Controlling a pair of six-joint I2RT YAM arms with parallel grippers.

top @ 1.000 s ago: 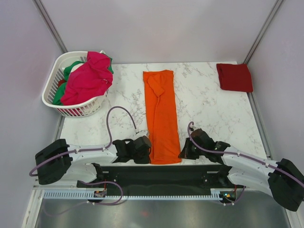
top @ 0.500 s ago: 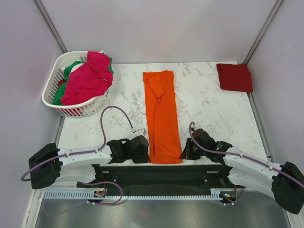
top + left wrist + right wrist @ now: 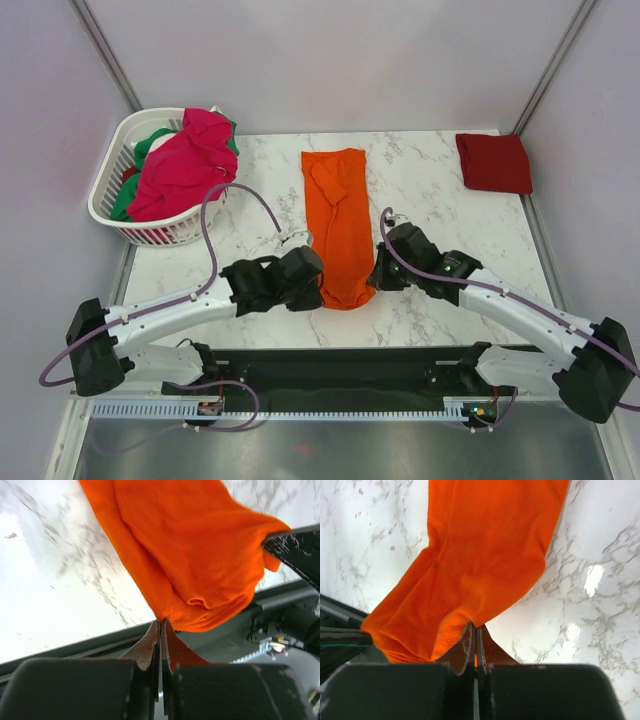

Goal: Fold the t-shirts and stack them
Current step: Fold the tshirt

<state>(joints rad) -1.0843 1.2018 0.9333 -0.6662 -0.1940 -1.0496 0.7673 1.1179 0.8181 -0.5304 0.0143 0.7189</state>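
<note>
Top external: orange t-shirt [image 3: 340, 230] on marble table [image 3: 450, 235], lilac walls [image 3: 330, 60].

A robotics lab booth, by the look: plain pale wall panels [image 3: 330, 60] and grey metal corner posts [image 3: 104, 50] enclose a white marble-patterned counter [image 3: 440, 215], a white slotted cable duct [image 3: 330, 409] along its near edge.

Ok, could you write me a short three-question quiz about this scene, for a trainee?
1. True or false: the left gripper and right gripper are both shut on the orange t-shirt.
2. Where is the dark red t-shirt? A) in a gripper; B) folded at the table's far right corner; C) under the orange t-shirt.
3. Fill in: the magenta-pink t-shirt lies in the white ____.
Key: 1 true; 2 B; 3 basket.
</note>
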